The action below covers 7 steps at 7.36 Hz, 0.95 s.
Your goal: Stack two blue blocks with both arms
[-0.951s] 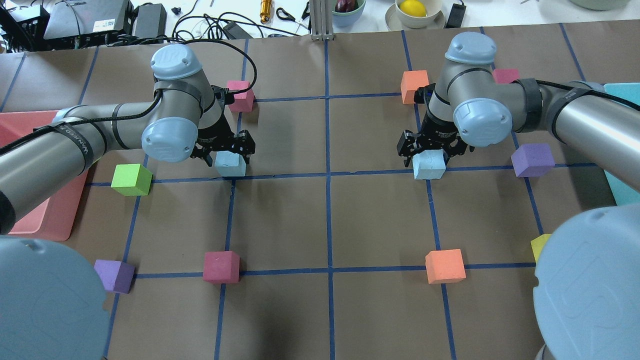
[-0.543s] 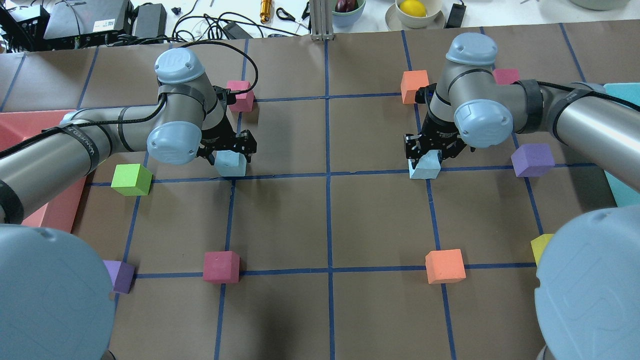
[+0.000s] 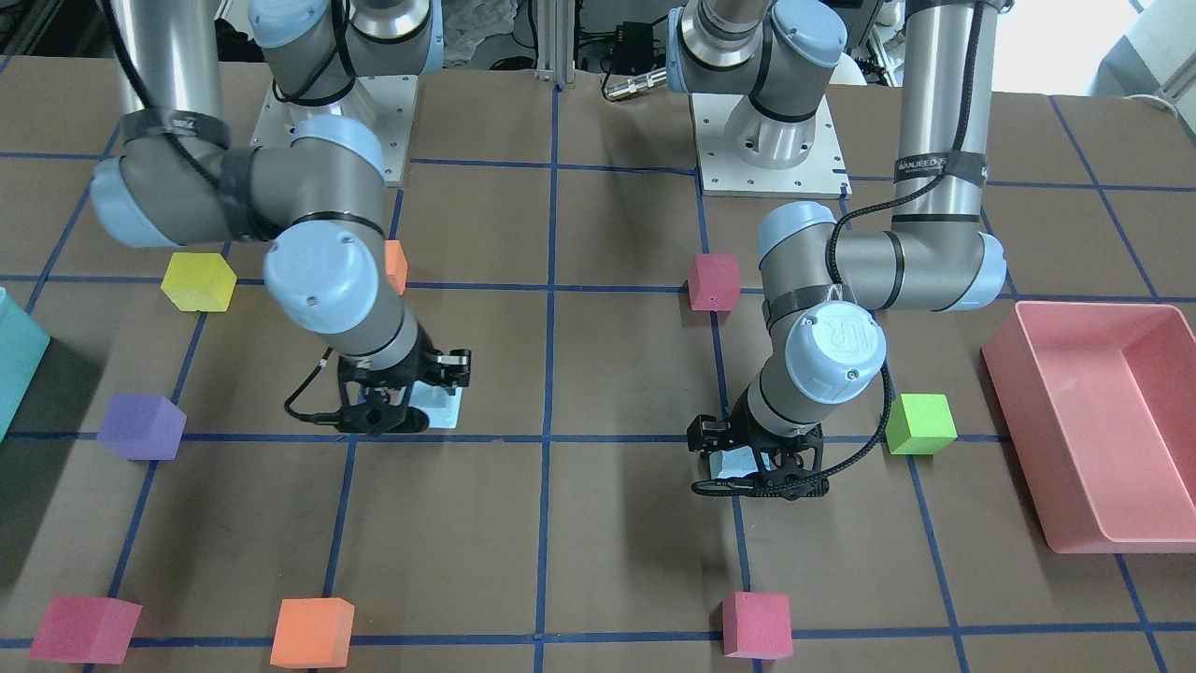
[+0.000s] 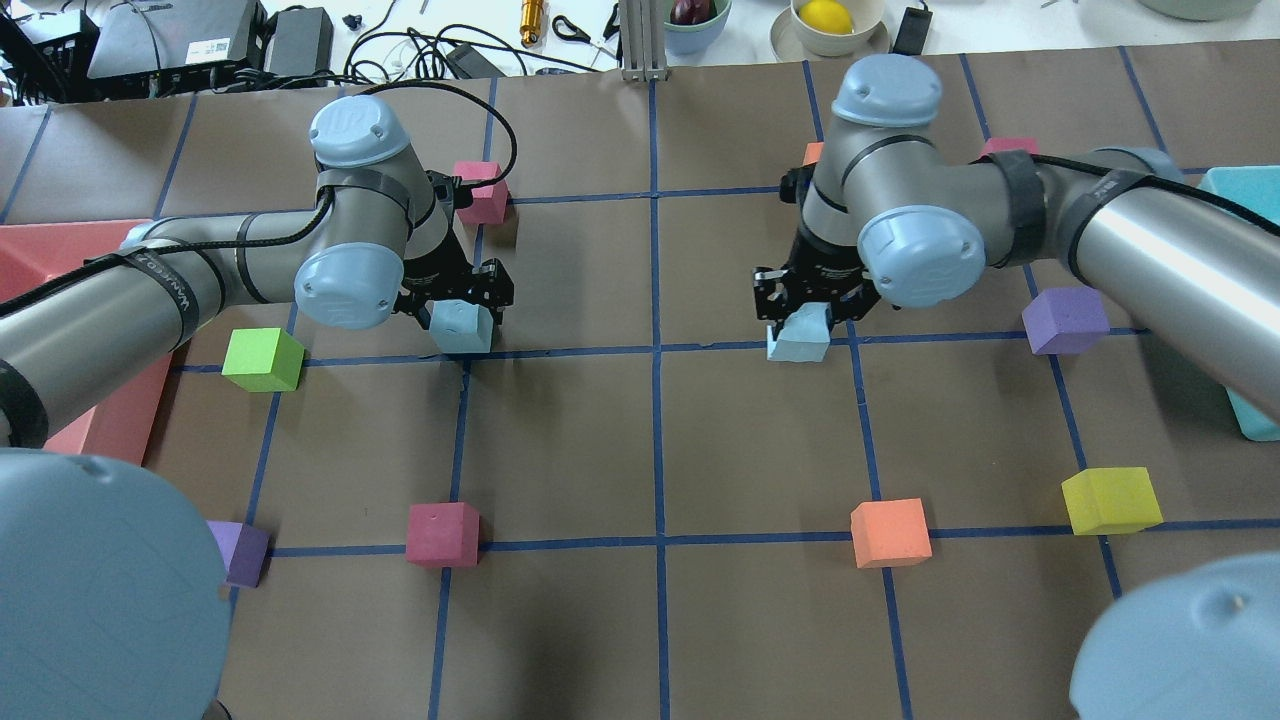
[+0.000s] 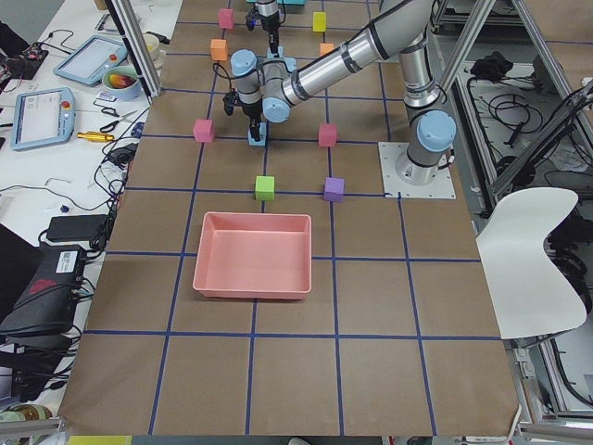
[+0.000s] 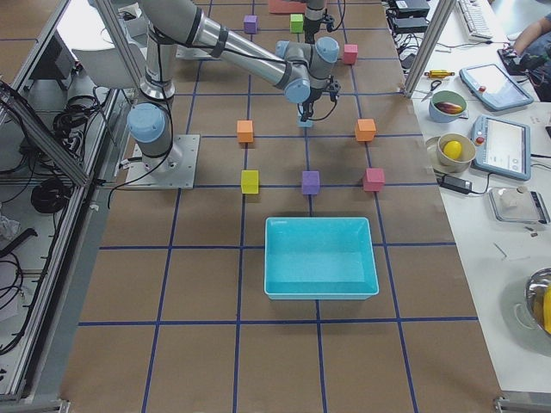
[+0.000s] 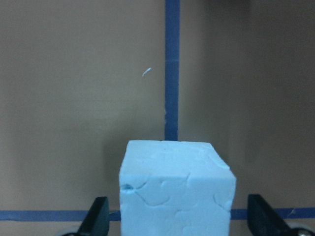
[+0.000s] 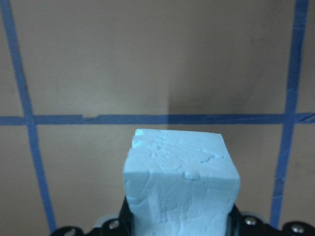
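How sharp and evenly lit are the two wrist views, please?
Left wrist view: the left blue block looks slightly soft, and shadow darkens the paper at the frame's right. Right wrist view: the right blue block shows crisp texture, with a faint shadow patch above it.

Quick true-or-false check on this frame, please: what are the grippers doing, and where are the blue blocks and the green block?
The right gripper is clamped on a blue block. True.
The two blue blocks are stacked. False: they are apart; the other blue block sits at the left gripper.
The green block lies in the pink tray. False: it sits on the table beside the tray.
The left gripper's fingers stand on either side of the other blue block. True.
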Available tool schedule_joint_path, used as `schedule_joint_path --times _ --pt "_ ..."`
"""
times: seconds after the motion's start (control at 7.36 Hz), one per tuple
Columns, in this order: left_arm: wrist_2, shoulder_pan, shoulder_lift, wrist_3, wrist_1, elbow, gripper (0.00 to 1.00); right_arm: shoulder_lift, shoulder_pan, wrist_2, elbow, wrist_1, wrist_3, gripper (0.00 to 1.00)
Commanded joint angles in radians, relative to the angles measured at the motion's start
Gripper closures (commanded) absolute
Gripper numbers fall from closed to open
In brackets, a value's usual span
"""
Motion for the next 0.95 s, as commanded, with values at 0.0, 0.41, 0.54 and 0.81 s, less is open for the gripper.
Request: schedule_joint_path --times 0.0,0.41,0.54,0.81 --pt "0.003 0.000 0.003 0.004 0.000 0.004 0.47 0.001 0.146 0.020 0.007 0.001 0.154 1.00" --pt "0.003 0.002 0.003 0.007 0.002 0.008 1.00 0.012 0.198 0.058 0.077 -0.058 0.154 1.00" --pt "0.001 0.005 0.006 0.012 0.012 0.015 1.00 0.012 0.209 0.060 0.101 -0.099 0.154 1.00" --pt "0.003 0.005 0.029 0.009 0.034 0.022 1.00 0.012 0.212 0.098 0.108 -0.104 0.154 1.00"
